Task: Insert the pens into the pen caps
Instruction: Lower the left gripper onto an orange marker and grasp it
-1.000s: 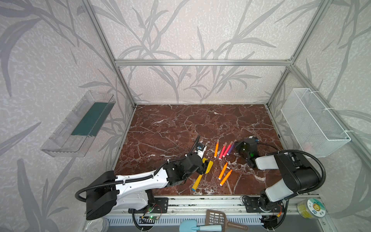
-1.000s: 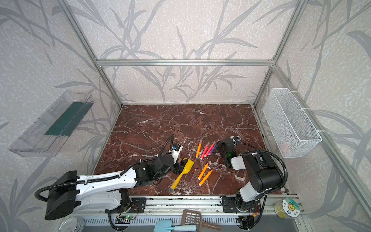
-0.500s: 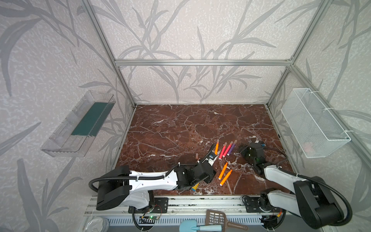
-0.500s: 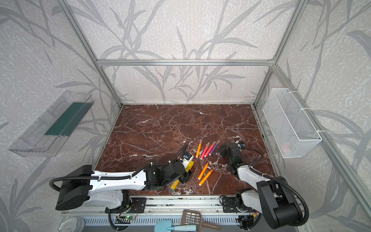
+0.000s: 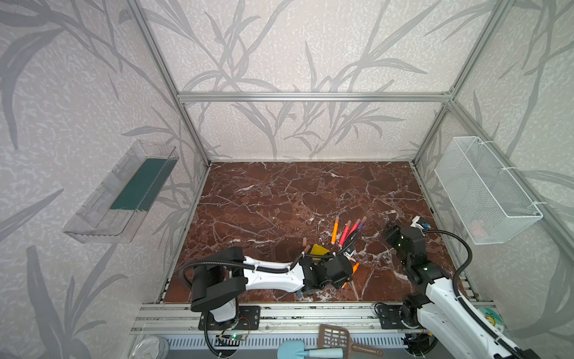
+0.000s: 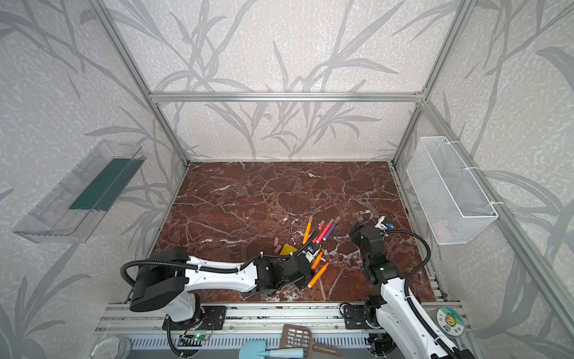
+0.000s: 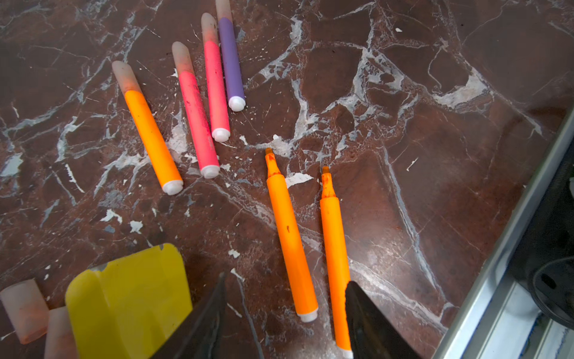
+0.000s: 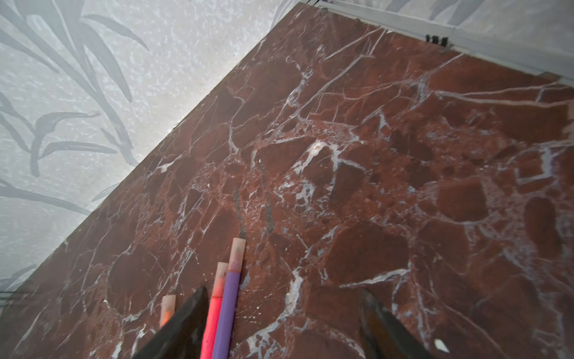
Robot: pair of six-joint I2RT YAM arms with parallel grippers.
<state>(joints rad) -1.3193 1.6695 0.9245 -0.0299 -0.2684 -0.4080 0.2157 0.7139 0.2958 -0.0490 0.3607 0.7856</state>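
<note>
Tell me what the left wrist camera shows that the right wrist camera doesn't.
Only the left wrist view: two uncapped orange pens lying side by side, a capped orange pen, the yellow shovel blade, two loose pen caps beside it, and the open left claw.
Only the right wrist view: the leaf-patterned wall and the open right claw.
Both: the capped purple pen with a capped red-pink pen beside it, lying on the marble table.
</note>
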